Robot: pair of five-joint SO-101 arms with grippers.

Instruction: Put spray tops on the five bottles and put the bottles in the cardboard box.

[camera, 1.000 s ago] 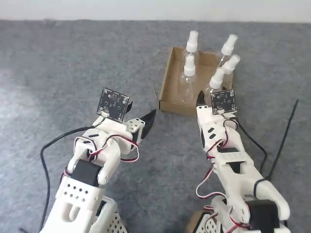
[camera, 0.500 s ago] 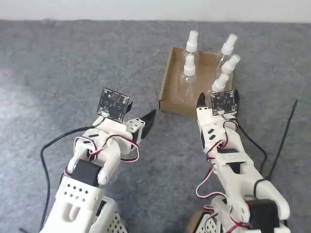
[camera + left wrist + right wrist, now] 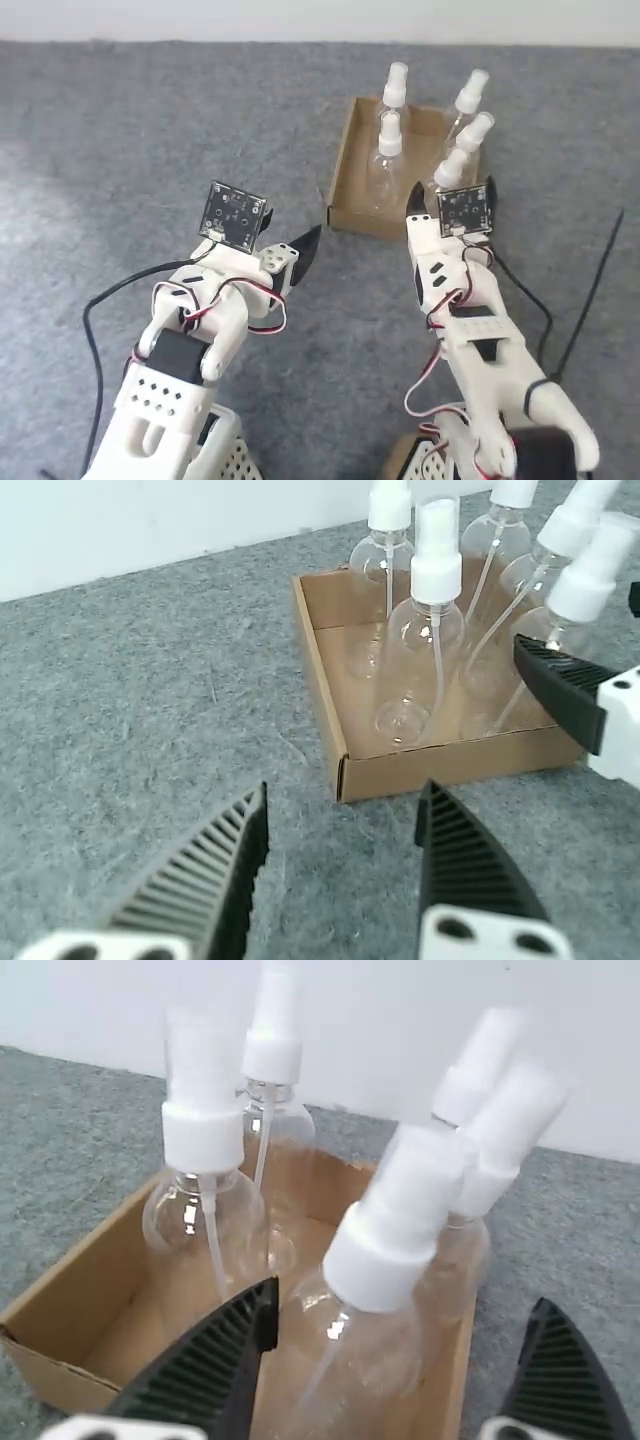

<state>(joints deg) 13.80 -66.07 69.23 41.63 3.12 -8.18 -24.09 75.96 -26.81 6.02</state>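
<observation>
- Toward the far side of the grey carpet [image 3: 150, 130], ahead of the right arm, sits the cardboard box [image 3: 343, 165], a shallow tray open at the top.
- All five bottles [image 3: 384, 165] stand upright inside the box. Each is clear and has a white spray top [image 3: 397, 82] fitted.
- Two bottles stand along the box's left side and three crowd its right side.
- The right gripper [image 3: 452, 190] is at the box's near right corner. Its two black fingers are spread wide, with the nearest bottle [image 3: 370, 1330] between them.
- Whether either finger touches that bottle is hard to judge. In the right wrist view one ribbed finger [image 3: 215, 1355] appears just beside the clear body.
- The left gripper [image 3: 345, 800] hangs over bare carpet, short of the box's near left corner and apart from the bottles. Its jaws are parted around only carpet.
- In the left wrist view, one black finger of the right gripper [image 3: 565, 685] pokes in beside the bottle at the near right corner.
- A white wall [image 3: 300, 20] runs along the far edge of the carpet, behind the box.
</observation>
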